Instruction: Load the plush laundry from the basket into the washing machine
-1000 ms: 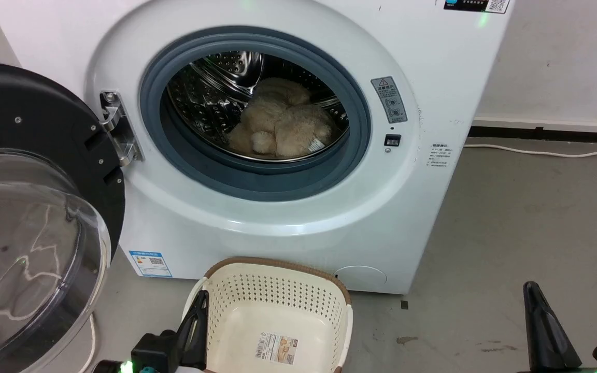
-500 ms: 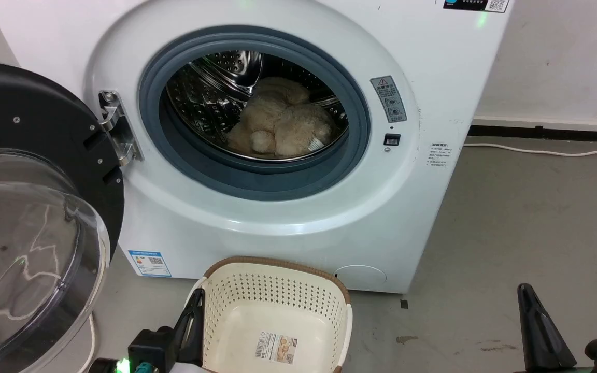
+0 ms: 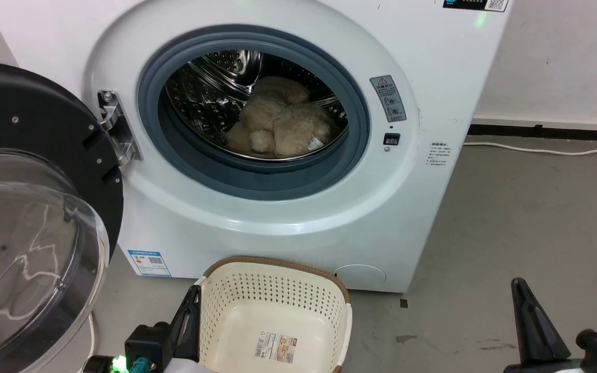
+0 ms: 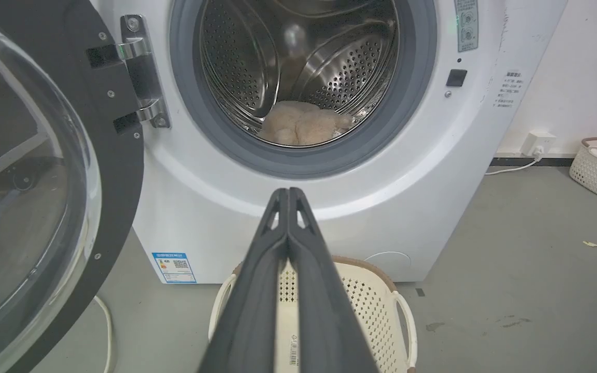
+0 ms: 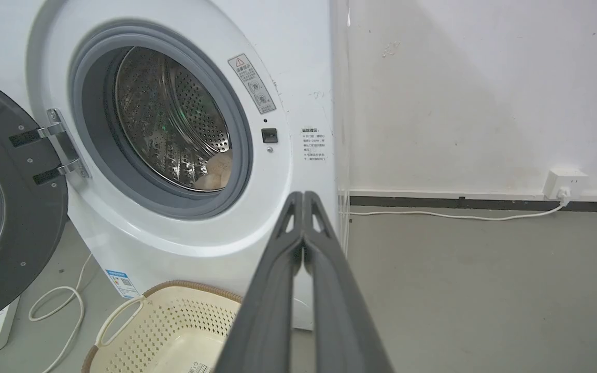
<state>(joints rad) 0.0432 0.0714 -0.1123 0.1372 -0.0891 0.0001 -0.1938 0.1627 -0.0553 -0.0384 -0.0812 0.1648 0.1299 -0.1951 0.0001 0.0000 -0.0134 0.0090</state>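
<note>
- The plush laundry lies in the washing machine at twelve o'clock, out of the basket — loading looks done.
- Our left gripper and right gripper are pressed together, holding nothing — next, we'd shut the door at nine o'clock.

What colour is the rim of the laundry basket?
Brown, woven-look; the basket rim shows best in the head view.

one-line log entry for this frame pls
plush laundry: in washing machine drum | basket: no plush seen | door: open | left gripper: shut | right gripper: shut
</note>
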